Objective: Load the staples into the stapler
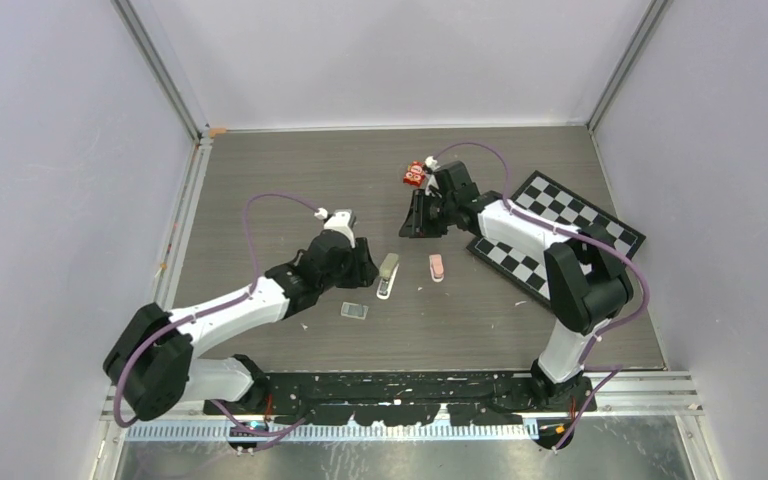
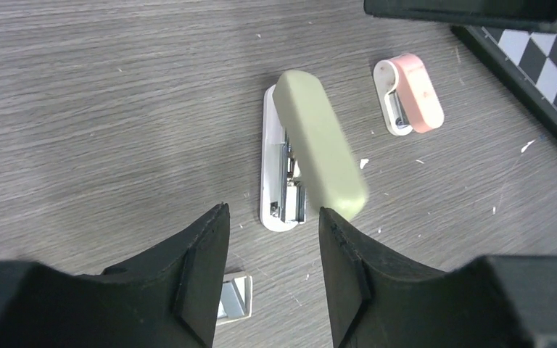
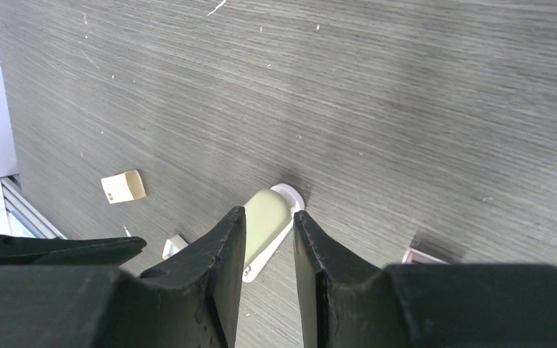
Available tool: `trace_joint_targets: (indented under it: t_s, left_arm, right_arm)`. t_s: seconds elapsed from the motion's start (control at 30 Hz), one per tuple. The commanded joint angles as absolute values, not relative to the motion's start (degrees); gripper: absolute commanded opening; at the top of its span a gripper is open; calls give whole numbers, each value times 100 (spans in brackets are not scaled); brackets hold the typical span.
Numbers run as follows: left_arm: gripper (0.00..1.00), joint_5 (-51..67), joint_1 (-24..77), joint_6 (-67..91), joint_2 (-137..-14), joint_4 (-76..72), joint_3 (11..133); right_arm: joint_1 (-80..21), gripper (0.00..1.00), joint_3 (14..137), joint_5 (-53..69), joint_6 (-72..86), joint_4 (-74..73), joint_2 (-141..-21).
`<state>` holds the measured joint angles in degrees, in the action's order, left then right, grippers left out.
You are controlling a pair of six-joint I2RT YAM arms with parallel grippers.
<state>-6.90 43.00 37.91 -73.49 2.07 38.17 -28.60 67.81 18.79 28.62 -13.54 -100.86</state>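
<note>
The stapler (image 1: 388, 275) lies mid-table, its olive-grey top (image 2: 319, 145) swung up off the white base, with the pale metal channel (image 2: 288, 185) showing. My left gripper (image 2: 274, 210) hovers just short of the stapler's near end, open and with nothing between the fingers. The staples (image 2: 233, 296), a small silvery-grey block in a pale holder, lie on the table under the left finger and show again as a small grey square (image 1: 354, 311). My right gripper (image 1: 420, 222) hangs farther back and holds nothing. Its jaws stand a narrow gap apart, and the stapler (image 3: 267, 221) shows through that gap.
A shorter pink-and-white piece (image 2: 410, 94) lies right of the stapler. A red packet (image 1: 415, 175) sits behind the right gripper. A checkered board (image 1: 560, 235) covers the right side. A small white-and-red card box (image 3: 123, 187) lies beyond the left arm.
</note>
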Motion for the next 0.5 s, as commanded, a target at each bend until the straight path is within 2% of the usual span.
trace_joint_targets:
  t_s: [0.0,0.47]
  left_arm:
    - [51,-942,4248,3971,-6847,387,3747]
    - [50,-51,4061,3996,-7384,134,3936]
  right_arm:
    - [-3049,36,6753,1681,3044,-1487,-9748]
    - [-3997,36,6759,880,3460,-2024,-9942]
